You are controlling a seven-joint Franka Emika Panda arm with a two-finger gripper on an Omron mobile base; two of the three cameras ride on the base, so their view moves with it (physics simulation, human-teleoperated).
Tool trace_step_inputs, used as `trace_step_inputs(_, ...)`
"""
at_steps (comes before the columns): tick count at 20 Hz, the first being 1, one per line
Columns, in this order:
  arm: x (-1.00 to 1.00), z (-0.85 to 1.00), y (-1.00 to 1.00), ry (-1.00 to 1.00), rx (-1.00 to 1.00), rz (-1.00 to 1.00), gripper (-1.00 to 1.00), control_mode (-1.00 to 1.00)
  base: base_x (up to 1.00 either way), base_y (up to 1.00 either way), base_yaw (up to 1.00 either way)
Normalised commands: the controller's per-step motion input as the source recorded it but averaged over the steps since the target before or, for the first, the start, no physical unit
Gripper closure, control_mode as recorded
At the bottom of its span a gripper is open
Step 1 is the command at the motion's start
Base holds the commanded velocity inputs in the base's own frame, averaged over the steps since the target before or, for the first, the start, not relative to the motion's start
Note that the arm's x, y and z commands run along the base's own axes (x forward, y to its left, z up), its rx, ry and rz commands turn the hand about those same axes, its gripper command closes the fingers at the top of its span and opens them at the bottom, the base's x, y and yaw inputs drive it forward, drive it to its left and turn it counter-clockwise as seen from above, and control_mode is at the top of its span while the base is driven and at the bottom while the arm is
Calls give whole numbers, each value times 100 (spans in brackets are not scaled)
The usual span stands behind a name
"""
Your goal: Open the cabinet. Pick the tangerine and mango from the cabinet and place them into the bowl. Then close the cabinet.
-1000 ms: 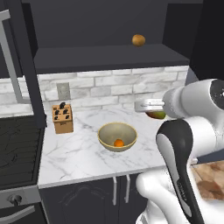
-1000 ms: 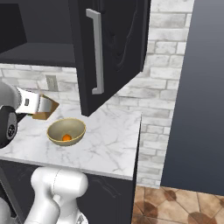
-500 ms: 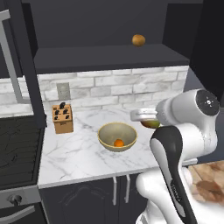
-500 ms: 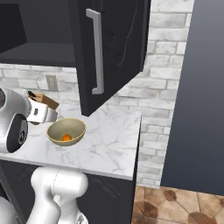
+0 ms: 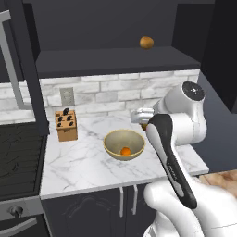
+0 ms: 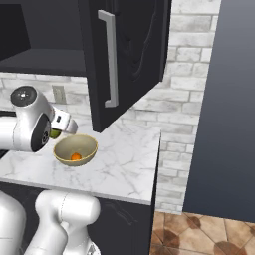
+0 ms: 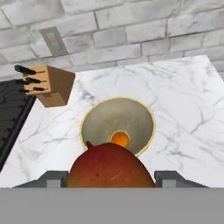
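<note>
1. In the hand view we see our gripper (image 7: 112, 177) clamped on the mango (image 7: 110, 168), with one grey finger on each side of it.
2. The mango is smooth and rounded, mostly red with some orange and yellow. Its rounded end points up at the camera. We cannot tell which way its long side runs.
3. The mango hangs in the air over the near rim of the bowl (image 7: 146, 114).
4. The bowl is round, wide and tan-gold, with a smooth rim. It sits right way up on the counter (image 7: 183, 96).
5. The tangerine (image 7: 119, 139) lies at the bottom of the bowl. It is small, round and bright orange.
6. The counter is white marble with thin grey lines in it.
7. A wooden knife block (image 7: 49, 85) stands on the counter to the left of the bowl, near the wall. Dark handles stick out of it.
8. The wall (image 7: 131, 26) behind is grey-white brick, with a plain outlet plate (image 7: 53, 40) on it.
9. In the left base view the cabinet (image 5: 111, 60) is dark and open. A round brownish-orange fruit (image 5: 146, 42) sits on its shelf.
10. In the right base view the cabinet door (image 6: 132, 55) stands swung out, with a long silver bar handle (image 6: 110, 57) running up and down.
11. We see no words or labels we can read anywhere.
</note>
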Motion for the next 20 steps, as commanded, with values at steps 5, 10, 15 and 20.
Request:
trace_step_inputs(5, 20, -73, 3, 0, 0, 0, 100, -100, 0, 0, 0)
trace_step_inputs(10, 23, -60, 18, 0, 0, 0, 100, -100, 0, 0, 0)
trace_step_inputs(15, 45, -29, 16, -1, 0, 0, 100, -100, 0, 0, 0)
trace_step_inputs(20, 56, -13, 2, 0, 0, -2, 100, -100, 0, 0, 0)
